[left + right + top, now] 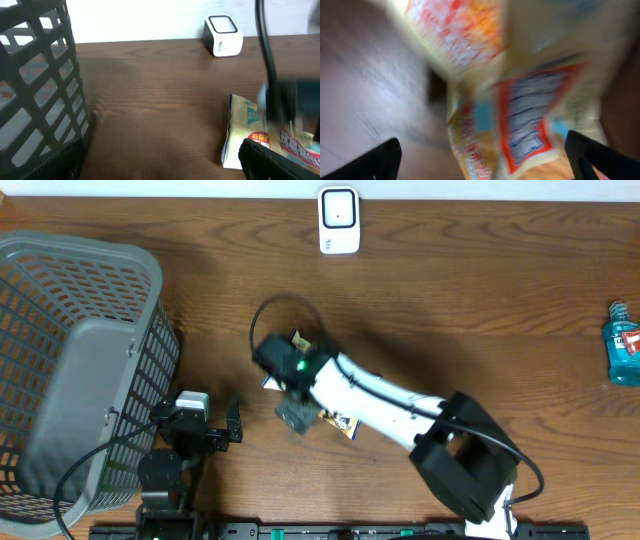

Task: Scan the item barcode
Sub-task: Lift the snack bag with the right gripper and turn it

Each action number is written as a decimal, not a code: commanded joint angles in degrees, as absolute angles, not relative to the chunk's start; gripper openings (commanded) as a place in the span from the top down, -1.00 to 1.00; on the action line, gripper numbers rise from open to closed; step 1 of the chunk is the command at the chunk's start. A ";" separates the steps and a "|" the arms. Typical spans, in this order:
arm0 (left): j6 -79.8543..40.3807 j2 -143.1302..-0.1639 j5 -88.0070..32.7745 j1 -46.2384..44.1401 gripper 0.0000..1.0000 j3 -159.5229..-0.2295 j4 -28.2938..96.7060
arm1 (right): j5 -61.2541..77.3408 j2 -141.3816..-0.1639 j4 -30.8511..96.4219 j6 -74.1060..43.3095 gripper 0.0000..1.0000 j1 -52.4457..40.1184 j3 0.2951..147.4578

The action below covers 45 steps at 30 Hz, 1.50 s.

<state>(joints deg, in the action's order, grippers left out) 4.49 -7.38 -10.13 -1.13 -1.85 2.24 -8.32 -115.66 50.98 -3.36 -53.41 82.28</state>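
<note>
The item is a yellow, red and blue snack packet lying on the wooden table, mostly covered by my right arm in the overhead view. Up close the packet is blurred and fills the space between my fingers. My right gripper hangs over it, open, with the left black fingertip wide of the packet and the right one over its edge. The white barcode scanner stands at the table's far edge. My left gripper is open near the front edge, and the packet lies to its right.
A large grey mesh basket fills the left side, close beside my left gripper. A blue bottle stands at the far right. A black cable loops over the table by the right wrist.
</note>
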 commanded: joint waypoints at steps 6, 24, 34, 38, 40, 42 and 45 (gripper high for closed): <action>4.25 -7.20 -10.00 -1.04 -0.96 -0.23 2.92 | -28.73 -115.52 36.91 7.68 -0.99 -55.18 68.95; 4.25 -7.20 -10.00 -1.04 -0.96 -0.23 2.92 | 16.64 -116.16 50.06 16.88 0.98 -42.15 72.36; 4.25 -7.20 -10.00 -1.04 -0.96 -0.23 2.92 | 58.92 -114.41 79.29 57.30 0.98 -29.63 83.22; 4.25 -7.20 -10.00 -1.04 -0.96 -0.23 2.92 | 65.08 -114.41 88.42 72.20 0.97 -25.96 83.20; 4.25 -7.20 -10.00 -1.04 -0.95 -0.23 2.92 | 67.94 -114.41 95.79 85.84 0.97 -24.12 83.18; 4.25 -7.20 -10.00 -1.04 -0.96 -0.23 2.92 | 69.63 -114.32 97.54 90.52 0.97 -23.38 83.02; 4.25 -7.20 -10.00 -1.04 -0.96 -0.23 2.92 | 71.57 -114.30 97.54 91.66 0.97 -22.96 83.02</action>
